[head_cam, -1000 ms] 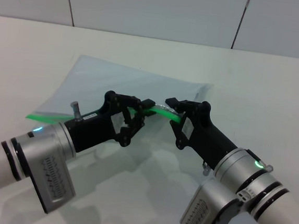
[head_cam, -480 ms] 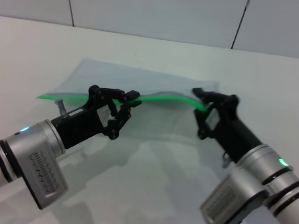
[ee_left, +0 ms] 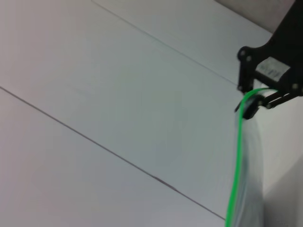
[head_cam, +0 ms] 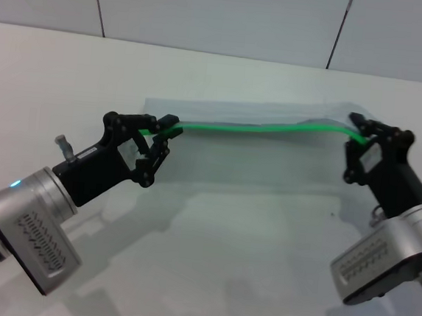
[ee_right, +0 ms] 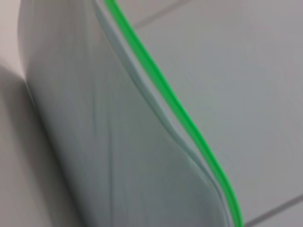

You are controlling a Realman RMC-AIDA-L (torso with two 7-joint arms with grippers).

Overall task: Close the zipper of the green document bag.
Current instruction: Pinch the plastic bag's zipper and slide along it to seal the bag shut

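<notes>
Head view: left gripper and right gripper each clench the zipper.

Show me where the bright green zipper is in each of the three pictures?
Head view: the zipper runs across the middle, stretched between the left claw and the right claw.
Left wrist view: the zipper climbs the right side to the far right claw.
Right wrist view: the zipper crosses diagonally along the green document bag.
Shared landmark: the bag's green edge.
</notes>
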